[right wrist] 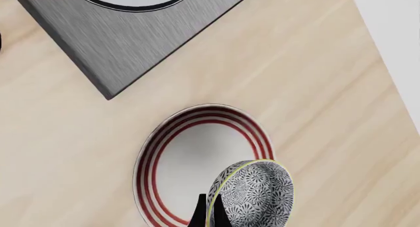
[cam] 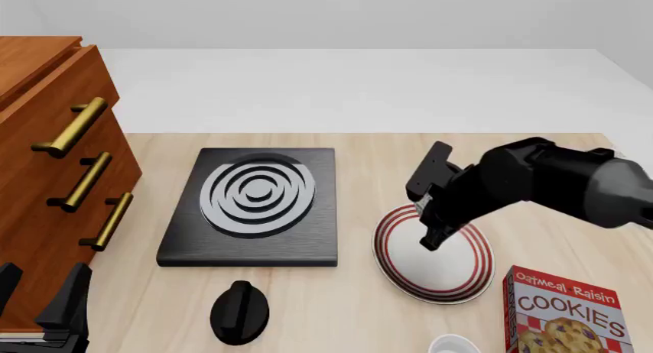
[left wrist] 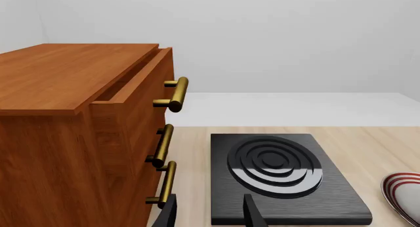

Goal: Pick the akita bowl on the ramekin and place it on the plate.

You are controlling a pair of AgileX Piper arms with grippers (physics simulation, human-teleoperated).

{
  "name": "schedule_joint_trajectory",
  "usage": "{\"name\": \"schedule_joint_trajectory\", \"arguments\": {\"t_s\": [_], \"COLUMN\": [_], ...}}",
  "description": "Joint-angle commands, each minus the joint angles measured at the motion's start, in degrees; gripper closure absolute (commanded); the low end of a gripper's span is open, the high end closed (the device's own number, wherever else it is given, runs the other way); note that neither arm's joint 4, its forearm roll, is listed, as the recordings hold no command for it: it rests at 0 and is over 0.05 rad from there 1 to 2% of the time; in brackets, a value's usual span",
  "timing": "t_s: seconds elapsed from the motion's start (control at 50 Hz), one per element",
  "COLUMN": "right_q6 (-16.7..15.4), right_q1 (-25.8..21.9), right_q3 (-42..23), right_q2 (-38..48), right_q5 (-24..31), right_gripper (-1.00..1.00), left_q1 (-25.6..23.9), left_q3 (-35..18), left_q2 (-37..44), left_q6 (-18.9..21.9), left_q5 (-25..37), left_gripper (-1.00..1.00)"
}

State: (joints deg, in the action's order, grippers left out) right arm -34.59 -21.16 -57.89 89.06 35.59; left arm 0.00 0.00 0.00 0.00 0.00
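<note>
The akita bowl (right wrist: 256,197), speckled grey-white inside with a pale rim, hangs tilted on its edge in the right wrist view. My right gripper (right wrist: 210,216) is shut on its rim. Beneath it lies the plate (right wrist: 190,158), white with red rings. In the front view the right gripper (cam: 433,238) hovers over the plate (cam: 449,280), and the arm hides the bowl. The white ramekin (cam: 454,344) stands at the near table edge with nothing on it. My left gripper (left wrist: 208,213) is open and holds nothing, low at the near left (cam: 39,293).
A black stove burner (cam: 255,204) with grey rings lies left of the plate, and a black knob (cam: 240,311) sits in front of it. A wooden drawer cabinet (cam: 46,162) with brass handles fills the left side. A cookies box (cam: 566,311) stands near the plate's right.
</note>
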Motion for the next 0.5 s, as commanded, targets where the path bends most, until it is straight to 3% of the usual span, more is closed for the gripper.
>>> {"name": "schedule_joint_trajectory", "arguments": {"t_s": [0.02,0.5], "right_q6": [0.4,3.1], "right_q1": [0.6,-1.5], "right_q3": [-1.0,4.5], "right_q2": [1.5,2.6], "right_q5": [-1.3,-6.4], "right_gripper": [1.0,1.0], "left_q1": [0.0,0.0], "left_q3": [0.0,0.0], "left_q2": [0.0,0.0], "left_q6": [0.0,0.0], "left_q5": [0.0,0.0], "left_gripper": [-1.0,-1.0]}}
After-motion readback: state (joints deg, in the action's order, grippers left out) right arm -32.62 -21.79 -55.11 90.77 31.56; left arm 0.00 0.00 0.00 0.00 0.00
